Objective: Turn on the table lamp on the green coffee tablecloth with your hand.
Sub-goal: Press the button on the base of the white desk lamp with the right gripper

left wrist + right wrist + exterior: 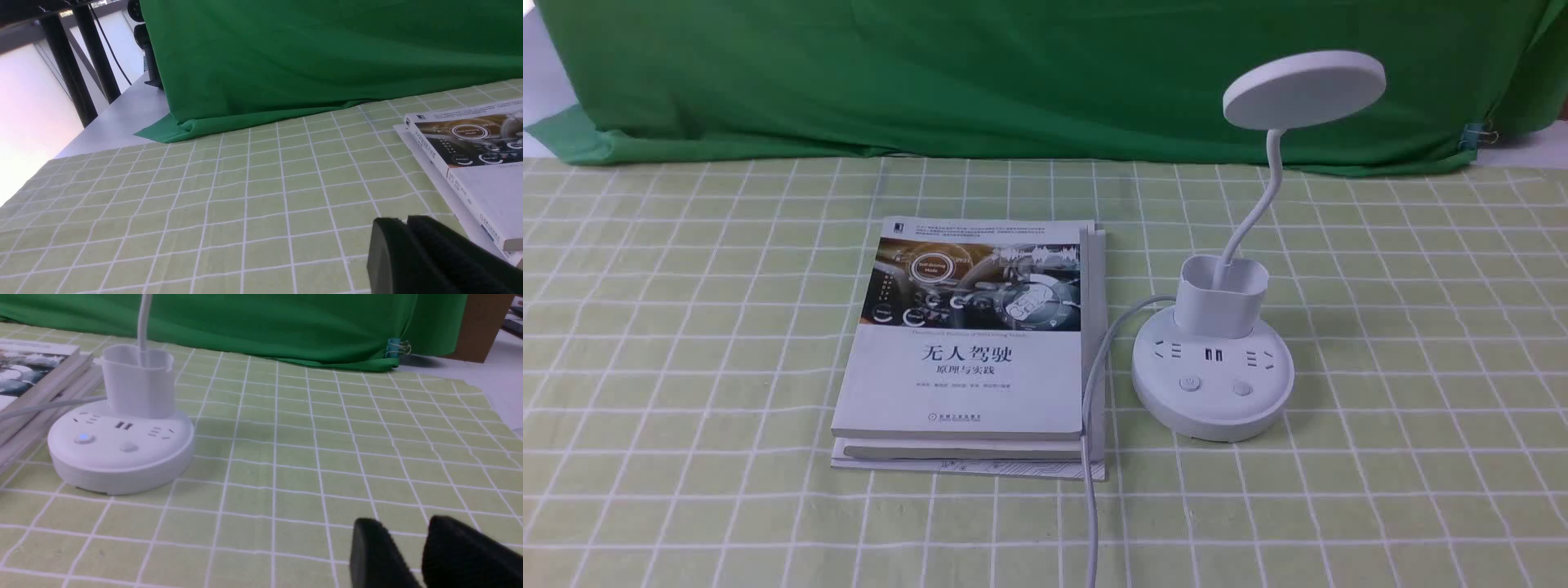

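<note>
The white table lamp (1213,384) stands on the pale green checked tablecloth (686,327), right of centre. Its disc head (1303,88) sits high on a thin curved neck and shows no glow. Two round buttons (1192,382) are at the front of the base. In the right wrist view the lamp base (120,445) shows a small blue light on one button (83,437). My right gripper (404,524) is open and empty, low over the cloth, well apart from the base. My left gripper (404,220) is shut and empty, beside the book. Neither arm shows in the front view.
A stack of books (972,343) lies left of the lamp, with the lamp's white cable (1094,392) running along its right edge toward me. A dark green backdrop cloth (931,73) hangs behind, held by a clip (1474,135). The books also show in the left wrist view (482,163).
</note>
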